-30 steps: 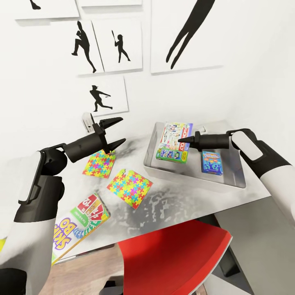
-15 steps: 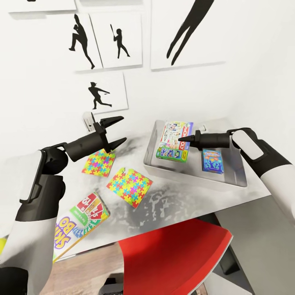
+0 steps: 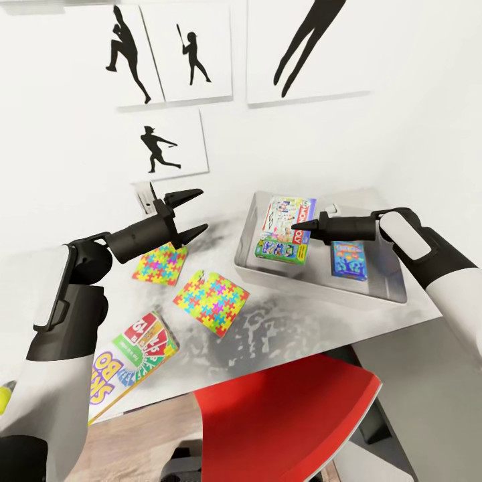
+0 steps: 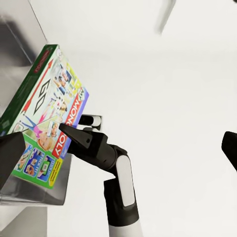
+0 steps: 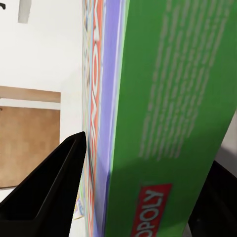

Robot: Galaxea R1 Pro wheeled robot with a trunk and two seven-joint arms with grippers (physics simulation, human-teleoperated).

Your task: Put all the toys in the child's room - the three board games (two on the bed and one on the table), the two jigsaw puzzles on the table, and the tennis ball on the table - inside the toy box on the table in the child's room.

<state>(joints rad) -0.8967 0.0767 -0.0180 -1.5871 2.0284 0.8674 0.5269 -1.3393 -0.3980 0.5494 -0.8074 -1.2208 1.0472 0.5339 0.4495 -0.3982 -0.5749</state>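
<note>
The toy box [image 3: 320, 293] sits on the right half of the table [image 3: 281, 331]. Inside it, the white-and-green Monopoly box [image 3: 286, 227] stands tilted on its edge, with my right gripper [image 3: 294, 228] shut on its upper rim; the right wrist view shows the box's green side [image 5: 168, 113] between my fingers [image 5: 49, 187]. The small blue board game [image 3: 349, 260] lies flat in the toy box. Two jigsaw puzzles [image 3: 161, 263] [image 3: 211, 301] lie on the table. My left gripper [image 3: 199, 211] hovers open above the farther one. The Skip-Bo box [image 3: 130, 358] overhangs the front edge.
A red chair [image 3: 288, 415] is tucked under the table's front edge. A small white object [image 3: 144, 194] stands at the wall behind my left gripper. A yellow-green sliver [image 3: 4, 396] shows at the left edge, too cut off to identify. Silhouette posters [image 3: 173, 140] hang above.
The whole picture has drifted slightly, so the camera moved. Both arms keep their poses and the Monopoly box stays tilted in the right gripper.
</note>
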